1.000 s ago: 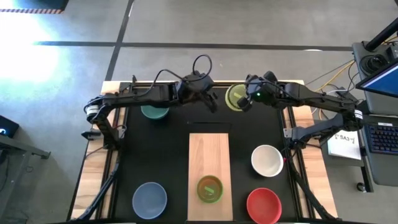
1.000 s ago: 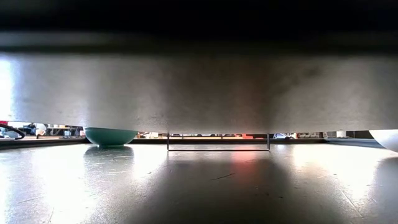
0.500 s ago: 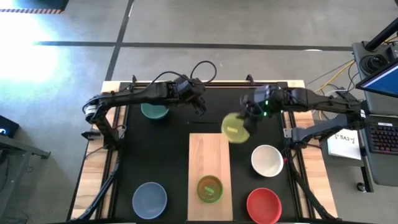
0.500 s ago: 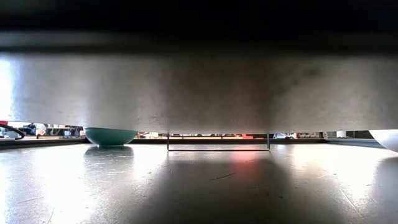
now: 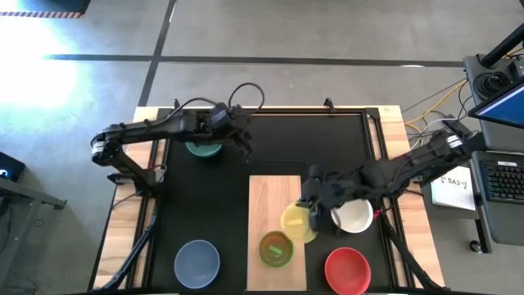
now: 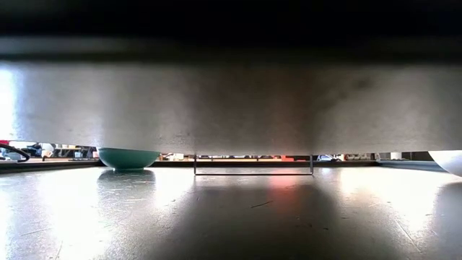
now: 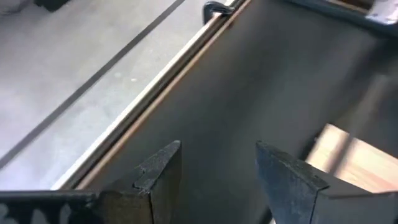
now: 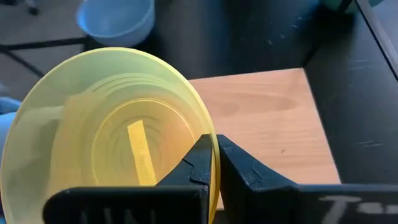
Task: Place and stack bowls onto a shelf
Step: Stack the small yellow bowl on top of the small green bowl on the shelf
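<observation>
My right gripper (image 8: 214, 155) is shut on a small yellow bowl (image 5: 296, 223), held above the right edge of the pale wooden shelf (image 5: 274, 197), just beside a bright green bowl (image 5: 276, 248) that stands on the shelf's near end. My left gripper (image 5: 244, 146) hangs open and empty over the black table at the far left, next to a teal bowl (image 5: 203, 147) that rests on the table. In the left wrist view its two fingers (image 7: 158, 171) stand apart with only tabletop between them. My right gripper holds the yellow bowl by its rim (image 8: 208, 134), one finger inside the bowl and one outside, pinching the wall. The fingers slant downward, coming from the table's right side. The bowl is lifted clear of the shelf and tilted, its opening facing the wrist camera.
A white bowl (image 5: 352, 215) and a red bowl (image 5: 347, 269) stand on the table right of the shelf, close under my right arm. A grey-blue bowl (image 5: 196, 260) stands at the near left. The low view shows the teal bowl (image 6: 128, 157) and the white bowl's edge (image 6: 451, 160).
My right gripper has swung from the table's far edge toward the near edge with the yellow bowl, bringing it over the shelf's right side near the green bowl, and has turned on the way. My left gripper has drawn back toward the table's left, staying open.
</observation>
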